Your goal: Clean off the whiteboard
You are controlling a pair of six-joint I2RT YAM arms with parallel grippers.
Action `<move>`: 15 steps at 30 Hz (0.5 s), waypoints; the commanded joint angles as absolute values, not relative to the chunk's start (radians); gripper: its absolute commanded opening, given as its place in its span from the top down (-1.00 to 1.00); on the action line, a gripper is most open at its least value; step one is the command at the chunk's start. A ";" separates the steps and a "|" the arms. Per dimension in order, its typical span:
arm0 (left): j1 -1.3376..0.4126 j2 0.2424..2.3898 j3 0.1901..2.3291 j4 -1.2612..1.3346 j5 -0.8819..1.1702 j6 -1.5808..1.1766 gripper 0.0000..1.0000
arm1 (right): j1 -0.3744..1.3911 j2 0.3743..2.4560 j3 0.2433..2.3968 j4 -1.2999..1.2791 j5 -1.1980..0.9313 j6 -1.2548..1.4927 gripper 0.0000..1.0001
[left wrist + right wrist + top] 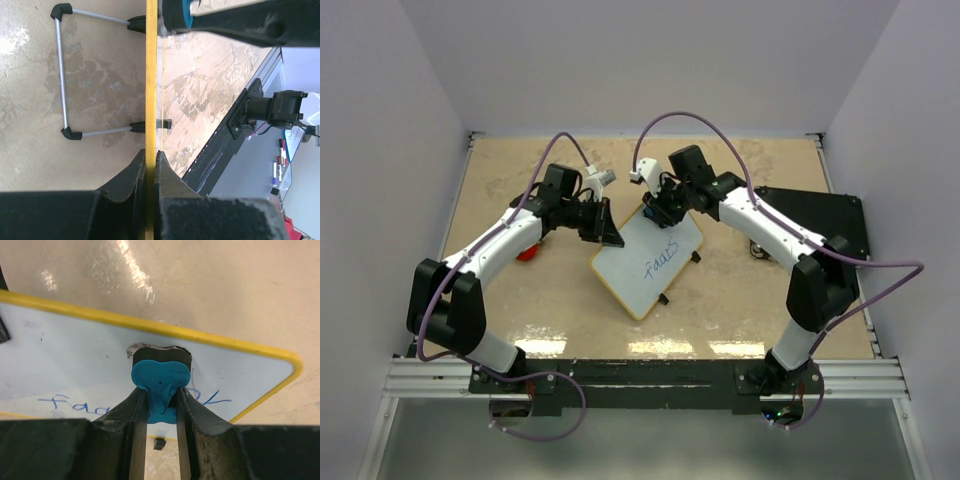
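Containers: one flat black case (825, 215) lies at the right edge of the table (750, 170), partly under my right arm. I cannot tell whether it is open or what it holds.

Task item: the whiteboard (650, 268) sits mid-table, turned diagonally, between my two claws. My left claw (151, 156) is clamped on its left edge, with the thin yellow frame (151, 75) pinched between both fingers. My right claw (160, 390) is closed on a blue eraser (161, 377). The eraser's dark felt pad (160, 354) appears to meet the white surface near the far corner, apart from the blue handwriting (65, 403) nearer the board's middle.

Materials: the board face is smooth, white and glossy, and the frame corners are rounded. A bent metal wire stand (62, 75) with black elbows joins the frame on one face. The table top is mottled beige and stone-like. A small red object (527, 253) beside my left arm cannot be identified.
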State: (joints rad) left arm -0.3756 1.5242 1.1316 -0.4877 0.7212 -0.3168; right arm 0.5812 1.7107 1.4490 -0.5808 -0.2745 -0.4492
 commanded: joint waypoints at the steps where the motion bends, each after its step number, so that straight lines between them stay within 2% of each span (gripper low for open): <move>1: -0.380 1.534 1.163 -0.465 0.692 -0.285 1.00 | 0.568 1.739 1.509 -0.552 -0.247 -0.451 1.00; 15: -0.380 1.534 1.161 -0.465 0.686 -0.284 1.00 | 0.503 1.680 1.220 -0.574 -0.244 -0.583 1.00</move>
State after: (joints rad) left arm -0.3756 1.5249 1.1316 -0.4915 0.7166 -0.3141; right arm 0.5140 1.6943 1.2930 -0.5480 -0.2726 -0.5251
